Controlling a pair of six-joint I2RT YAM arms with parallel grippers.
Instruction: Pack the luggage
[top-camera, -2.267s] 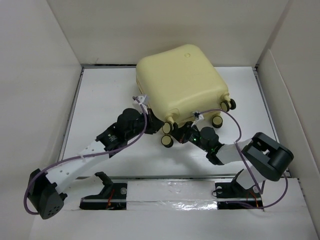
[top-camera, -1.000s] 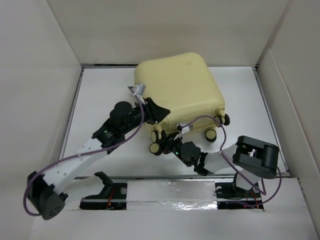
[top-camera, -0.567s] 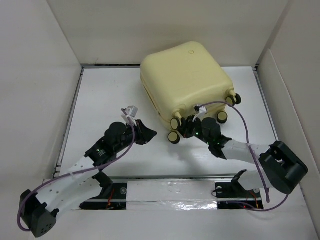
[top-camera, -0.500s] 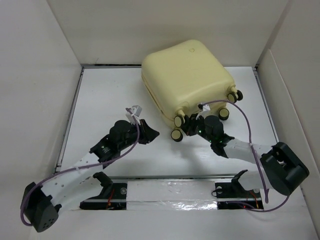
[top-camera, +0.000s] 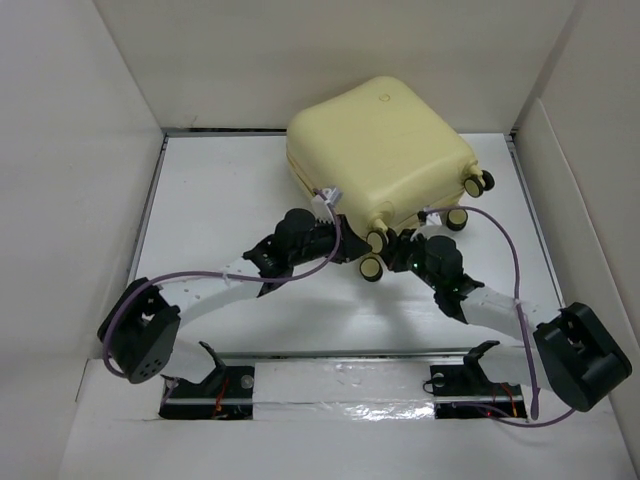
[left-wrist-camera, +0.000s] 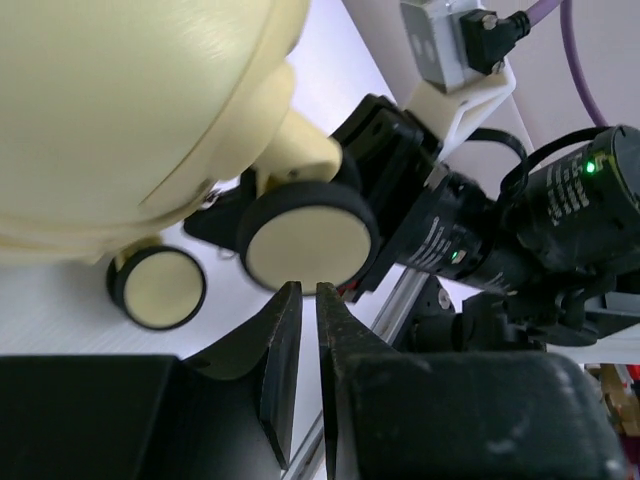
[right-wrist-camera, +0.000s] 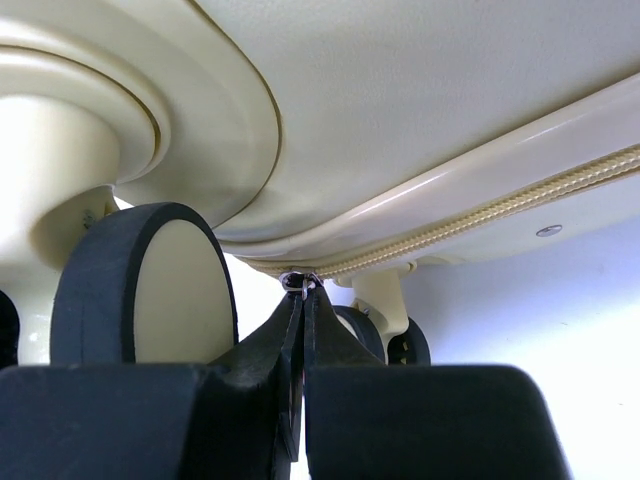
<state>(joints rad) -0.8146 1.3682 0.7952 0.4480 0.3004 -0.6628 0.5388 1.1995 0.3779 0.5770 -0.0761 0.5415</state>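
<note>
While the left gripper (left-wrist-camera: 308, 291) sits all but closed on nothing just under a wheel (left-wrist-camera: 308, 237), the luggage (top-camera: 380, 150) lies upper centre, wheel end toward both arms. Right gripper (right-wrist-camera: 301, 300) pinches the zipper pull (right-wrist-camera: 300, 281); from there the zip seam runs off toward upper right.

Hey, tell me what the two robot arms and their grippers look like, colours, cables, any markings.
The left arm and right arm each have white links between bulky black joint housings, with a purple cable alongside. The left gripper and right gripper have matte black wedge-shaped fingers tapering to thin tips. A white connector block sits by the right wrist, where a green light glows.
</note>
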